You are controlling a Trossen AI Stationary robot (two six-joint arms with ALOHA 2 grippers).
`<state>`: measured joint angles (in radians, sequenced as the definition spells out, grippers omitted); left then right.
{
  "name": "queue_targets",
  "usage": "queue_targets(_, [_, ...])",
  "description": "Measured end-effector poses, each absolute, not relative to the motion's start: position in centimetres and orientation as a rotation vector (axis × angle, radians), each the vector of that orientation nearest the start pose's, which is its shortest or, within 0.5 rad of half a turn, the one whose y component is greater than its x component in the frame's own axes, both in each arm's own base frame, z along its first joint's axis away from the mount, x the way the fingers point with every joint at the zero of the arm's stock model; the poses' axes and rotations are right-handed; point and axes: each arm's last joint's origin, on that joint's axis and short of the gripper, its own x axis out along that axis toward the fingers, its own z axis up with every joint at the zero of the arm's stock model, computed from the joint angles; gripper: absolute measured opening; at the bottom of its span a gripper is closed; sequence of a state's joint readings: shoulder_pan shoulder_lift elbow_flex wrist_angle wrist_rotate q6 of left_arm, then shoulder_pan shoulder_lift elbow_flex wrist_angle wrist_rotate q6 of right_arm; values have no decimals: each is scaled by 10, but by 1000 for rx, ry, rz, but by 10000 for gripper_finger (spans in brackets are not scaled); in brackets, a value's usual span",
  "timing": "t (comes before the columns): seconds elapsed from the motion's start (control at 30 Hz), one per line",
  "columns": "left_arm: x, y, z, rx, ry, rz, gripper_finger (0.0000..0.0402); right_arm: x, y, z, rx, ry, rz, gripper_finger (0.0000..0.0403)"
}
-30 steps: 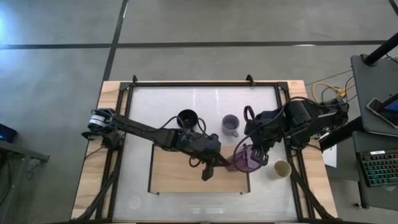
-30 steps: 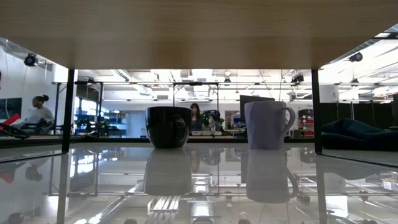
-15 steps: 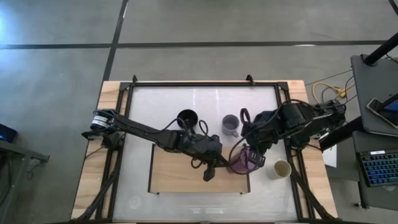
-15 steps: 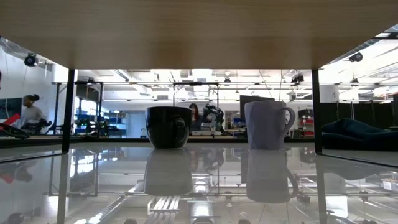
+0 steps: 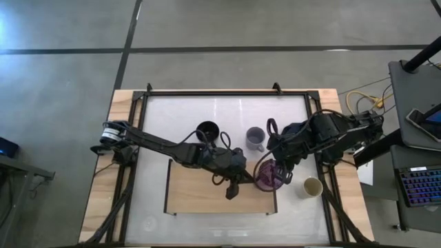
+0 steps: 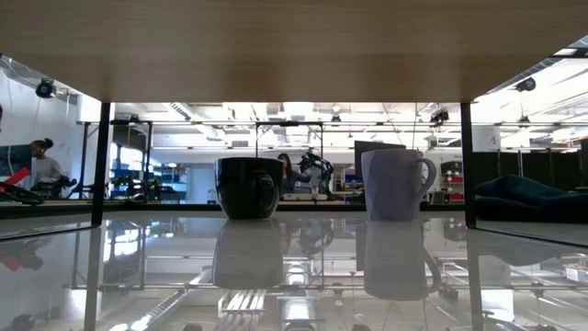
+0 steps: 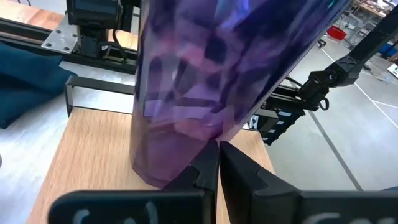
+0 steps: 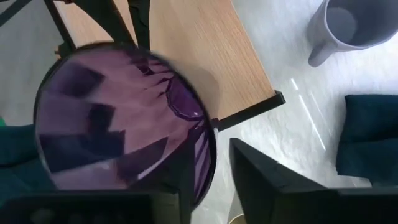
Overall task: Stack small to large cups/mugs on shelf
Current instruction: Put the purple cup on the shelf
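Observation:
The translucent purple cup (image 5: pixel 265 177) stands on the right end of the light-wood shelf (image 5: pixel 200 196), and both grippers are at it. My right gripper (image 5: pixel 278 172) is slightly open at its rim from above. My left gripper (image 5: pixel 236 184) is shut, with its tips at the cup's lower wall (image 7: pixel 168 149). Beyond the shelf, the black mug (image 5: pixel 207 130) and the grey-lavender mug (image 5: pixel 255 138) rest on their bases on the white tabletop; the low view shows them as black mug (image 6: pixel 249 187) and grey-lavender mug (image 6: pixel 395 184). The cream-olive cup (image 5: pixel 312 187) stands to the right of the shelf. My left gripper has its shut fingertips (image 7: pixel 211 155) against the purple cup's lower wall just above its base (image 7: pixel 186 168). It comes nearly level from the table's left. My right gripper has the cup's rim (image 8: pixel 208 140) between its fingers, one finger (image 8: pixel 185 183) inside the cup and one finger (image 8: pixel 255 174) outside. It comes from above, pointing down. The cup stands upright with its base on the shelf.
A dark blue cloth (image 8: pixel 370 134) lies on the table to the right, near the grey-lavender mug (image 8: pixel 348 22). The shelf's black bracket (image 8: pixel 249 112) marks its right end beside the cup. The shelf's left part (image 5: pixel 189 189) is bare wood. In the low view the shelf's underside (image 6: pixel 294 46) spans the top.
The purple cup leaned over the shelf's right end and now stands upright on it. My right gripper has moved a little toward the table's left with the cup's rim. My left gripper has stayed by the cup's base.

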<state>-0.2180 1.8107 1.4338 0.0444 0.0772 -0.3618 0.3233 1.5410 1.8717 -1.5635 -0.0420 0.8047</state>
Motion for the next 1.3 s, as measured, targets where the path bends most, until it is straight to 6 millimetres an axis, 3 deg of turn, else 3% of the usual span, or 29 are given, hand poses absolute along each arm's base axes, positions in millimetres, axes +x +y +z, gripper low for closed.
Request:
queue_targets(0.27, [413, -94, 293, -333, 387, -232, 0, 247, 84, 414, 535, 1230, -167, 137])
queue_targets(0.6, [408, -95, 277, -353, 440, -223, 0, 249, 85, 417, 569, 1189, -137, 136])
queue_targets(1.3, [407, -97, 278, -349, 436, -220, 0, 247, 97, 418, 583, 1198, -81, 139])
